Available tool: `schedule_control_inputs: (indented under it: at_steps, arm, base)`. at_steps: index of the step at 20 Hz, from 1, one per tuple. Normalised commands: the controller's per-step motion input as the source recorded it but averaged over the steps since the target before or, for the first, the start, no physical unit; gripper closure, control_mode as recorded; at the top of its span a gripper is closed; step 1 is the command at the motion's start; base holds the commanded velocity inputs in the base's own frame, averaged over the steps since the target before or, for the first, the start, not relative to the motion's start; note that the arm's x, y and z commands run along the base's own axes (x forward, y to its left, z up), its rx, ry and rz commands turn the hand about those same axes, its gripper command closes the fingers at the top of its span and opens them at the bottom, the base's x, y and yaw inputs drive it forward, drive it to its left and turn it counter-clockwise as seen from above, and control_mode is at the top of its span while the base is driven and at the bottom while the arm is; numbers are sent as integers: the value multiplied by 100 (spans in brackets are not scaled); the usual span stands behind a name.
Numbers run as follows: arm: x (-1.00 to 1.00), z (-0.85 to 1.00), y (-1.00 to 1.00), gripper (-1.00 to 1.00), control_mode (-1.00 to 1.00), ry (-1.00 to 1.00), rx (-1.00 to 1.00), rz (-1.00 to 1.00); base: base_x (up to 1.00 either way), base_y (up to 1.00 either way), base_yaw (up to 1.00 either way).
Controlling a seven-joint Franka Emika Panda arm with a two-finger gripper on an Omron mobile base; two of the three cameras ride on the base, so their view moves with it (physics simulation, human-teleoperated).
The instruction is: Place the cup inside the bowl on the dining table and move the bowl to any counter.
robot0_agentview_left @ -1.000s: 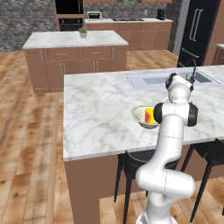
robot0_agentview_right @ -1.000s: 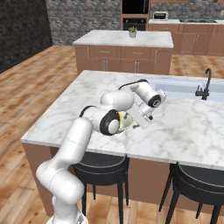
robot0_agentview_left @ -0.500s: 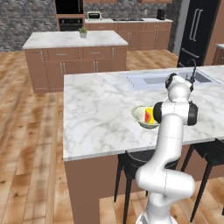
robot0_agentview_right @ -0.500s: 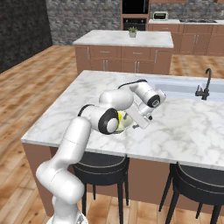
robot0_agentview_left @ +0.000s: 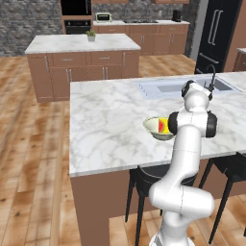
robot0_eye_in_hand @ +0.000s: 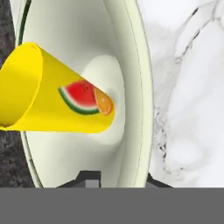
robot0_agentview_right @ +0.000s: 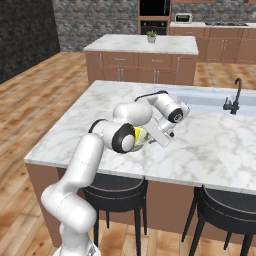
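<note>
The cream-white bowl (robot0_eye_in_hand: 127,57) sits on the marble dining table (robot0_agentview_left: 110,120), near its front edge. Inside it the yellow cup (robot0_eye_in_hand: 52,96) stands upright, its watermelon patch facing my hand camera. My gripper (robot0_eye_in_hand: 122,180) straddles the bowl's rim, one fingertip (robot0_eye_in_hand: 89,179) inside and the other outside, pressed against the wall. From the left base view the bowl (robot0_agentview_left: 153,126) and cup (robot0_agentview_left: 164,126) peek out just left of my forearm. From the right, the gripper (robot0_agentview_right: 149,138) reaches down onto the bowl (robot0_agentview_right: 142,142), with the cup (robot0_agentview_right: 136,135) partly hidden by my elbow.
An inset sink (robot0_agentview_left: 168,87) with a black faucet (robot0_agentview_right: 235,95) lies beyond the bowl. The brown island counter (robot0_agentview_left: 77,43) with a small plant stands farther back across wooden floor. Black stools (robot0_agentview_right: 115,185) sit under the table's near edge.
</note>
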Motion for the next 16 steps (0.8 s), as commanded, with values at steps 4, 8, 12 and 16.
schedule_control_inputs:
  at_steps: [4,8,12,16]
  arm:
    - [-19,11,0,100,-100,-1,0,0]
    - [-27,9,0,100,-100,-10,-1,0]
    - [-34,9,0,100,-100,-19,0,0]
    - [-31,17,0,100,-100,-21,0,0]
  base:
    - [0,0,0]
    - [0,0,0]
    - [0,0,0]
    - [0,0,0]
